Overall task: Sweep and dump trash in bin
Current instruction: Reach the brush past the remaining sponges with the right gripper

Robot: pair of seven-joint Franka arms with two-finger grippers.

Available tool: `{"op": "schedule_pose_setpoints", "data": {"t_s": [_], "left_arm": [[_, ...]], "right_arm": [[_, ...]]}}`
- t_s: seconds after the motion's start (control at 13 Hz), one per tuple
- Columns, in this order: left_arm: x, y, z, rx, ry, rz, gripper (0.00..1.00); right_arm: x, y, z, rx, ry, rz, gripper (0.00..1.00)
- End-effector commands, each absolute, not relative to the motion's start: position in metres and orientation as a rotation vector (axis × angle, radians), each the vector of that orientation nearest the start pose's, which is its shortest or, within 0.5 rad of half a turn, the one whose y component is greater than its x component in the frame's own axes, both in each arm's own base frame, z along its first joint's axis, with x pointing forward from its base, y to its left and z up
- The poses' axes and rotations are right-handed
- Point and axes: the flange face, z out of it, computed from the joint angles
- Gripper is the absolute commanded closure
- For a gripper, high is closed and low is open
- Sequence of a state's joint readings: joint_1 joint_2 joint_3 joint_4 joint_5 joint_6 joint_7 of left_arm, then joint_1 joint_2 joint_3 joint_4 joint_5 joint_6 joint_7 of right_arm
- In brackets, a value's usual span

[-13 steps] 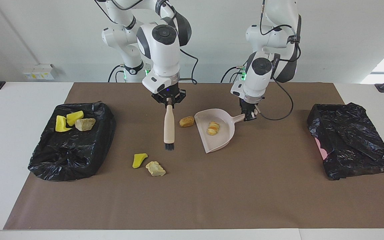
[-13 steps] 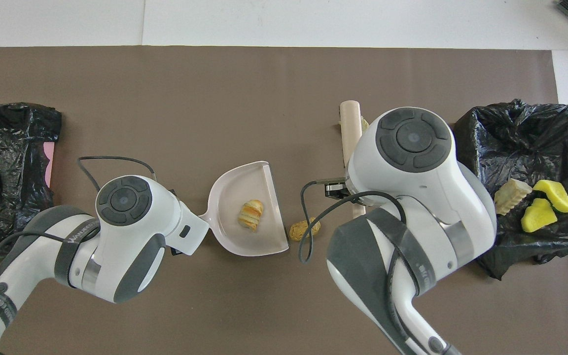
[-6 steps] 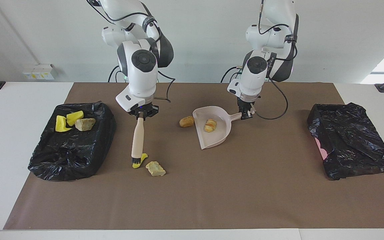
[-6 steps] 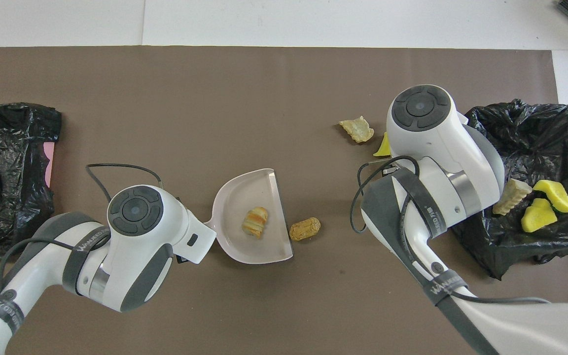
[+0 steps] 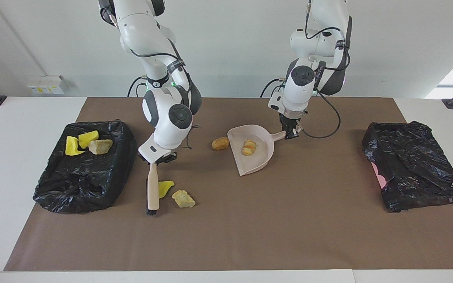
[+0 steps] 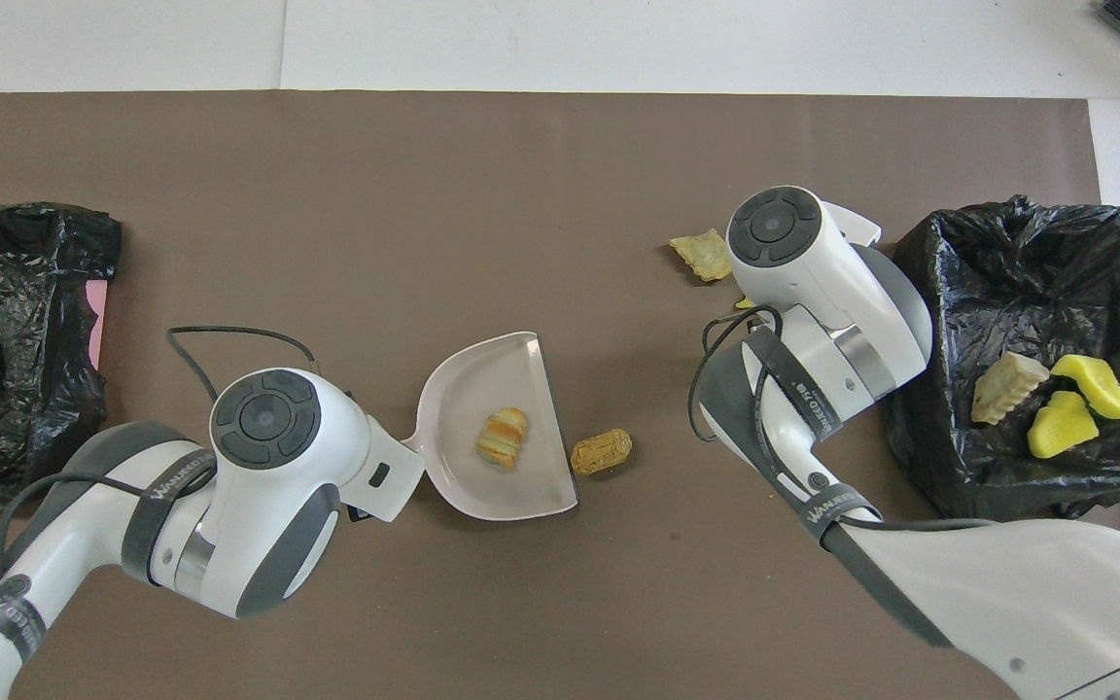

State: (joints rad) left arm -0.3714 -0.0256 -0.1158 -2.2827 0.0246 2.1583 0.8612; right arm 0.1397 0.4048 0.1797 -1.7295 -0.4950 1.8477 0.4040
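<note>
While both hands (image 5: 158,160) (image 5: 290,133) grasp brush (image 5: 152,188) and dustpan (image 5: 254,151), brown paper (image 5: 289,220) covers the table.

From overhead, the right arm (image 6: 813,292) hides the brush and most of the yellow wedge (image 6: 744,303).

We see a counter (image 5: 26,243) of smooth white laminate under a matt brown paper sheet (image 5: 289,228). The two bins (image 5: 85,173) (image 5: 415,165) wear crinkled, glossy black plastic bags. The dustpan (image 5: 260,157) looks like smooth pale plastic with a soft sheen. The brush (image 5: 153,188) has a smooth, pale, matt handle, wood or plastic we cannot tell, and dark bristles. The yellow wedge (image 5: 165,188) looks like spongy matt foam; the beige chunk (image 5: 184,199) beside it is rough and crumbly. The brown peanut-shaped piece has a bumpy, ridged surface. The arms (image 5: 171,118) have glossy white plastic shells with dark matt joints.
</note>
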Motion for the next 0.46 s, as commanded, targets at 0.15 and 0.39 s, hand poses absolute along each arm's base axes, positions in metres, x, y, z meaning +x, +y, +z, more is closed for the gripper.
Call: {"op": "schedule_pose_setpoints", "data": {"t_s": [0.15, 0.39], "left_arm": [[0.434, -0.229, 0.359, -2.449, 1.933, 0.158, 1.0], [0.434, -0.229, 0.359, -2.453, 1.928, 0.158, 1.0]], "right_arm": [[0.619, 0.174, 0.327, -3.497, -0.436, 0.138, 1.0], [0.61, 0.21, 0.33, -3.414, -0.564, 0.13, 1.0]]}}
